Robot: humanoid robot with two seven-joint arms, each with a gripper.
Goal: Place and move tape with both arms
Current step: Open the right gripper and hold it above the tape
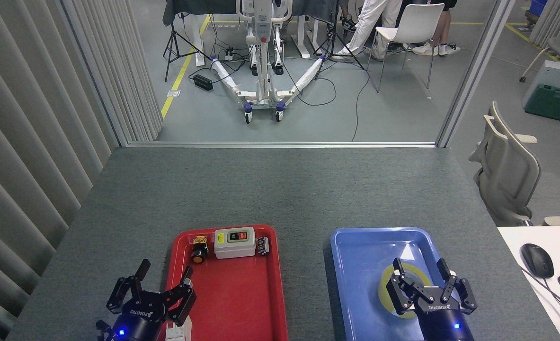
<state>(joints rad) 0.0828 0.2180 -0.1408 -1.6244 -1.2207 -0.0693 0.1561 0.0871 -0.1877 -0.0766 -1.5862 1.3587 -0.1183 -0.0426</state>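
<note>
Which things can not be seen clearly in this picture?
- Tape, head view: its near half is hidden behind the right tool.
- Whether that tool touches the tape: cannot tell.
- White part in the red tray: cut off by the bottom edge and partly covered by the left tool.
- Labels on the switch box: too small to read.

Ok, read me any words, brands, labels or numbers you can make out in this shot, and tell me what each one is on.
"ROBOTIQ", white letters on the base of the left hand.
"ROBOTIQ", white letters on the base of the right hand.
Yellow label on the grey switch box in the red tray: too small to read.
The tape in the blue tray shows no print.
</note>
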